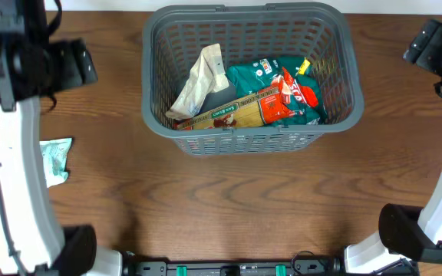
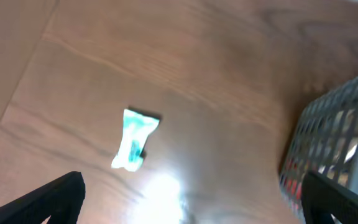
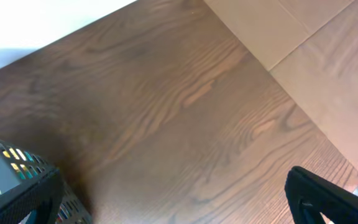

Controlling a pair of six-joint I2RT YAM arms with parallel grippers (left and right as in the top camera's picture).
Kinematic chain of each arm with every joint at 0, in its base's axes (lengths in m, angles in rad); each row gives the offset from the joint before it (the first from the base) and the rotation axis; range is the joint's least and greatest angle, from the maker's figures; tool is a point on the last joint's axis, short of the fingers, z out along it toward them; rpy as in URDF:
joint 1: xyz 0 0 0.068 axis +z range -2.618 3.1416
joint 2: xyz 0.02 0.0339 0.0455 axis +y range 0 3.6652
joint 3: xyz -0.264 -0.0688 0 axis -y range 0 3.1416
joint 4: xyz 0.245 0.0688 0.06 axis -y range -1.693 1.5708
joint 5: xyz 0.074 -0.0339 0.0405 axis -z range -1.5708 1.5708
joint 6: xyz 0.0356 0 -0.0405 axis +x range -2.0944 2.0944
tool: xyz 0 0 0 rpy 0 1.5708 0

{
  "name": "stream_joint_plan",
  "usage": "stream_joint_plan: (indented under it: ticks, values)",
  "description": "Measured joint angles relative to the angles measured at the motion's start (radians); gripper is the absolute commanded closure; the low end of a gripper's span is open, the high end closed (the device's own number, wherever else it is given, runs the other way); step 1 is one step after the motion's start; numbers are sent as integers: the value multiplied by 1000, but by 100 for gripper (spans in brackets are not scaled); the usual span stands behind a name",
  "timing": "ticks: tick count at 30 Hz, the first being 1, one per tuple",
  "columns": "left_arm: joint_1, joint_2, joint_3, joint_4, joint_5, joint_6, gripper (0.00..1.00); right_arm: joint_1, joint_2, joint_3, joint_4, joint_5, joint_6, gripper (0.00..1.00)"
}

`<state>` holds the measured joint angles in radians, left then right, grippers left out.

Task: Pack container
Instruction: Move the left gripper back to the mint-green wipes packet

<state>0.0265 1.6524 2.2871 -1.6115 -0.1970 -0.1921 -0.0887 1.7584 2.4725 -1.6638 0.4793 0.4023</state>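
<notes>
Your container (image 1: 244, 141) stands at the far middle of the surface (image 1: 229, 207), several packets (image 1: 271, 96) inside; one pale green packet (image 1: 55, 159) lies well apart to its left. Your left end effector (image 2: 191, 183) and right end effector (image 3: 173, 186) are spread wide, empty

Table (image 1: 229, 199): dark brown wood-grain top, seen over the whole overhead view. Two items are noted lying directly on it. The container (image 1: 244, 142), a grey slotted basket, is set upright at the far middle of the top. A small green-and-white packet (image 1: 54, 159) is laid flat near the left edge, well apart from the container, with bare wood between them. In the left wrist view a bright glare patch is recorded on the surface just beside the packet.
</notes>
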Motion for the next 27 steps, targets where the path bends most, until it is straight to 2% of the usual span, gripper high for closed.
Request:
stream_joint_plan:
  ticks: [7,12,18,21,27]
  values:
    - [0,-224,-315,0,-76,-61,1,0,0,0,0,0,0,1]
    - [3,-362,-634,19,-134,-97,1,0,0,0,0,1,0,1]
    - [69,-505,-1017,187,-146,-107,2,0,0,0,0,0,0,1]
    - [136,-537,-1162,296,-100,-98,2,0,0,0,0,0,0,1]
    - [296,-499,-1299,498,42,-14,1,0,0,0,0,0,0,1]
